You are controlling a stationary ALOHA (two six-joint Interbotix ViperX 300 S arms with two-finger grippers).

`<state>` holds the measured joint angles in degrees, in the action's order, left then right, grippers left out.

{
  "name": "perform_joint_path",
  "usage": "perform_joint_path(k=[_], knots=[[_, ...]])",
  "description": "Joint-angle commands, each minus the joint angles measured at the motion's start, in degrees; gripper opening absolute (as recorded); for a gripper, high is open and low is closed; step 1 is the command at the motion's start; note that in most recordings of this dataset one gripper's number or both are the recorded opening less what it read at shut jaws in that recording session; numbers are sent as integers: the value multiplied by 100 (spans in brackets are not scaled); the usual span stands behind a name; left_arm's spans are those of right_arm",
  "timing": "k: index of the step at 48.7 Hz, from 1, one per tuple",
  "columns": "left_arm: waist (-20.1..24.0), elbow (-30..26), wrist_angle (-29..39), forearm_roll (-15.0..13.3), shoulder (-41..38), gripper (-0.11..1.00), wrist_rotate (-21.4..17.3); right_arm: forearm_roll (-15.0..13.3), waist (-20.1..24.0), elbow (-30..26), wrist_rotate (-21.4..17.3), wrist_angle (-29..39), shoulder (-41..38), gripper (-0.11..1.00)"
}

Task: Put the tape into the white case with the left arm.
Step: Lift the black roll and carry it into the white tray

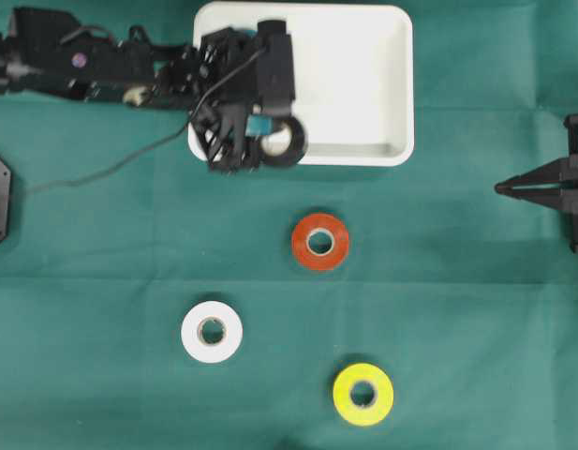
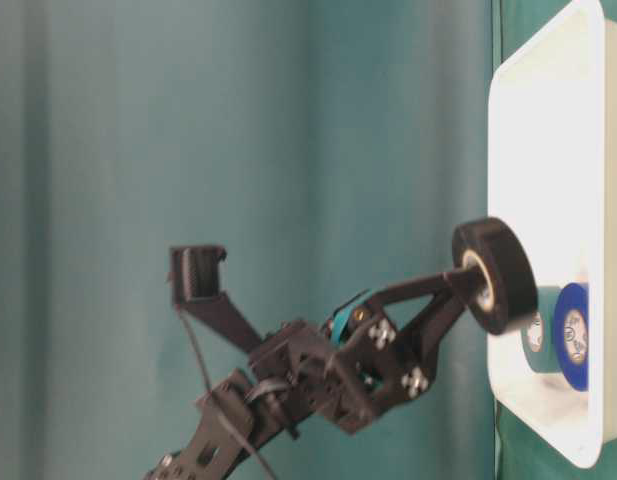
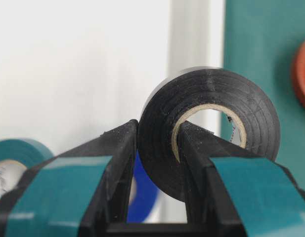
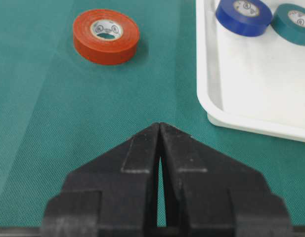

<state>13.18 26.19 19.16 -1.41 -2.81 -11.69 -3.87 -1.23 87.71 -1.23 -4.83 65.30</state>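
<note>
**Inspector A:** We record the left gripper [image 3: 157,148] clamped on the black tape roll [image 3: 211,128]: one finger [image 3: 117,148] bears on the outer tread, the other passes through the cardboard core, so the wall of the roll is pinched between them. In the overhead view the roll [image 1: 287,141] hangs at the front rim of the white case [image 1: 363,84], near its front-left corner, partly over the rim. It is not yet set down.

**Inspector B:** Agreed. From table level the roll [image 2: 496,275] stands on edge, clear of the case floor. A blue roll [image 2: 573,335] and a teal roll [image 2: 540,335] already lie inside, just beside the spot beneath it.

**Inspector A:** On handling, we judge the roll light and stiff, with a rigid core. The vinyl tread looks smooth and may slip; the through-the-core pinch is the sound hold.

**Inspector B:** We also judge that, released on edge, it could roll or topple against its neighbours. The right gripper [image 4: 159,131] rests with its jaws together, holding nothing, near the right edge of the green cloth [image 1: 457,309]. Orange [image 1: 319,242], white [image 1: 212,332] and yellow [image 1: 363,394] rolls remain on the cloth.
</note>
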Motion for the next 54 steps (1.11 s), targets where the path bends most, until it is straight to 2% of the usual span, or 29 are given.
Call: perform_joint_path(k=[1,27,54], knots=[[105,-264,-88,9,-44,22,-9,-9,-9,-53,-9,-62,-35,-10],[281,-686,-316,9,-738,22,-9,-9,-9,-53,-9,-62,-35,-10],[316,-633,-308,9,-835,23,0,-9,-9,-53,-9,-62,-35,-10]])
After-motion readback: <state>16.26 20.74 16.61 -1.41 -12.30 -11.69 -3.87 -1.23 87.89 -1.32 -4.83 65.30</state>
